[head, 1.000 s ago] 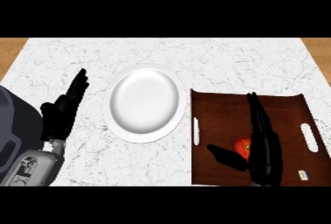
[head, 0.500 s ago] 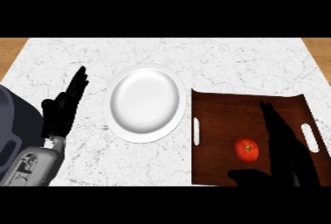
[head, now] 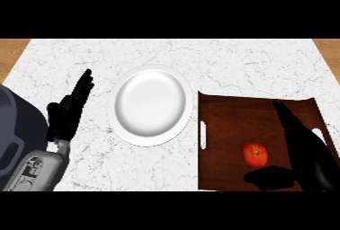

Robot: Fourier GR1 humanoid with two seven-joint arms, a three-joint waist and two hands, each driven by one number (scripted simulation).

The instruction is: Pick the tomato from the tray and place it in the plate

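Observation:
A red tomato (head: 256,154) lies on the dark brown tray (head: 229,114) at the right of the counter. My right hand (head: 306,150) is over the tray just right of the tomato, fingers straight and pointing away, thumb (head: 269,177) spread below the tomato; it does not hold it. The white plate (head: 152,104) lies left of the tray, with nothing on it. My left hand (head: 68,110) rests open at the left, fingers up, beside the plate.
The tray has white slot handles on its left (head: 203,134) and right sides. Wood shows beside the marble counter at the far left and right corners.
My right hand has shifted right and nearer, off the tomato, which now shows fully on the tray. The left hand has stayed put.

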